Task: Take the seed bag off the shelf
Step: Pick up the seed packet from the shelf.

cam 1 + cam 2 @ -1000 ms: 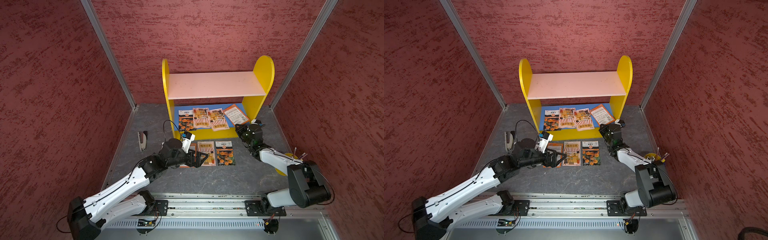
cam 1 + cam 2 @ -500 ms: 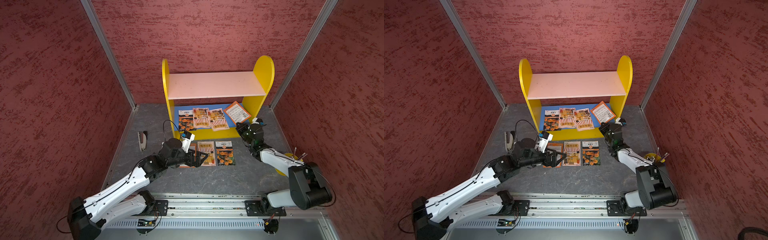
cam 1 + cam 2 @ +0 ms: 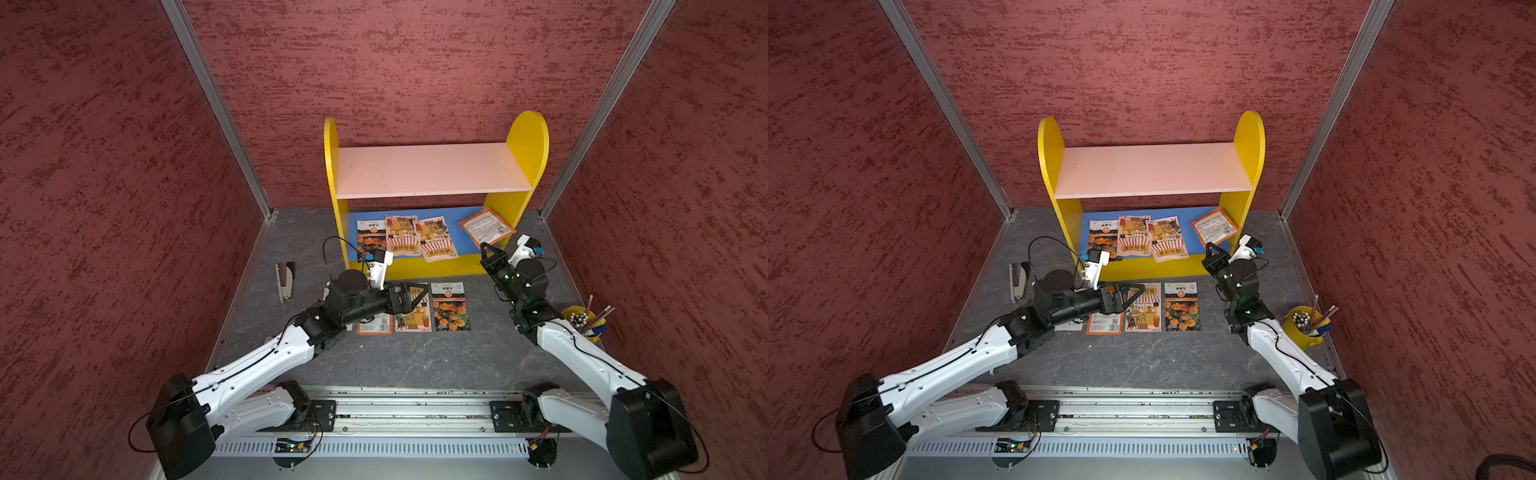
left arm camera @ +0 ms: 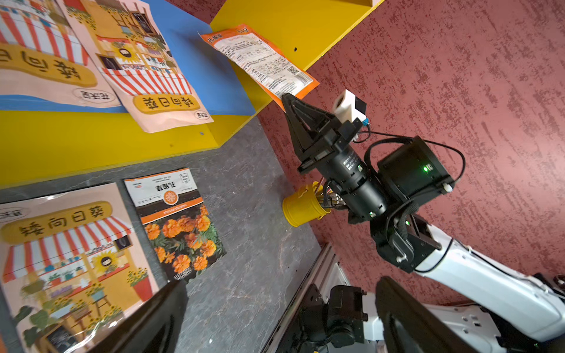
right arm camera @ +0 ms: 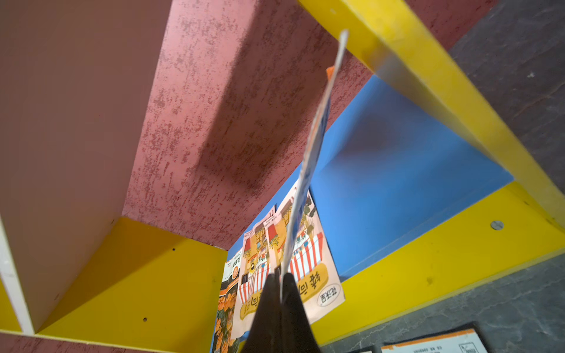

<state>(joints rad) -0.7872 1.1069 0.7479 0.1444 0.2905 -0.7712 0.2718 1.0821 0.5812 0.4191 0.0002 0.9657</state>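
Note:
The shelf [image 3: 428,170] [image 3: 1150,168] stands against the back wall, with yellow side panels, a bare pink upper board and a blue lower board. At the blue board's right end an orange-edged seed bag [image 3: 486,226] [image 3: 1214,226] [image 4: 263,61] tilts up, printed white back showing. My right gripper [image 3: 484,247] [image 3: 1212,247] [image 4: 286,97] [image 5: 280,284] is shut on its near corner; the right wrist view shows the bag [image 5: 315,146] edge-on. Three more bags [image 3: 401,237] lie flat on the blue board. My left gripper [image 3: 422,297] [image 3: 1138,291] [image 4: 281,284] hangs open over bags on the floor, holding nothing.
Four seed bags [image 3: 451,305] lie in a row on the grey floor before the shelf. A stapler [image 3: 284,280] lies at the left. A yellow cup of pencils [image 3: 582,322] [image 3: 1304,328] stands by my right arm. Red walls enclose three sides.
My right gripper has closed fully on the bag's corner and drawn it slightly right, raising it off the blue board. The left arm has moved slightly up and sideways.

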